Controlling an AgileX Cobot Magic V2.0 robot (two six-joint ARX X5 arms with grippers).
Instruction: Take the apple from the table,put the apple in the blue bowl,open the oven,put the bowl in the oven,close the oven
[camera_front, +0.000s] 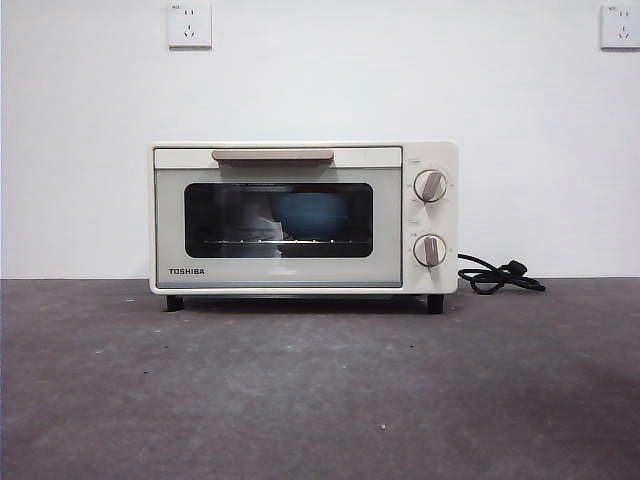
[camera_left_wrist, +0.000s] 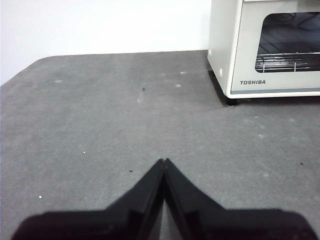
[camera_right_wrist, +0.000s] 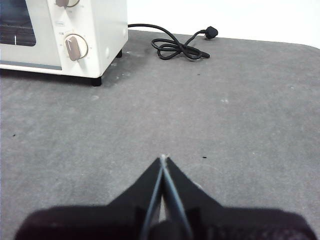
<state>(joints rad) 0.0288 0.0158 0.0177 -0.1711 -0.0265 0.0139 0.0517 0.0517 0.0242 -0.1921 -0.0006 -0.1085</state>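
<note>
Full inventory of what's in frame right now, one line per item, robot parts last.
oven: 1, cream-white, at the back of the table against the wall, door shut
blue bowl: 1, blue, inside the oven on the rack, seen through the glass; contents cannot be made out
knobs: 2, beige, stacked on the oven's front panel beside the door
cord: 1, black, coiled on the table beside the oven's knob side, unplugged
wall sockets: 2, white, high on the wall
table: 1, dark grey
left gripper: 1, black, fingers shut, over bare table
right gripper: 1, black, fingers shut, over bare table
</note>
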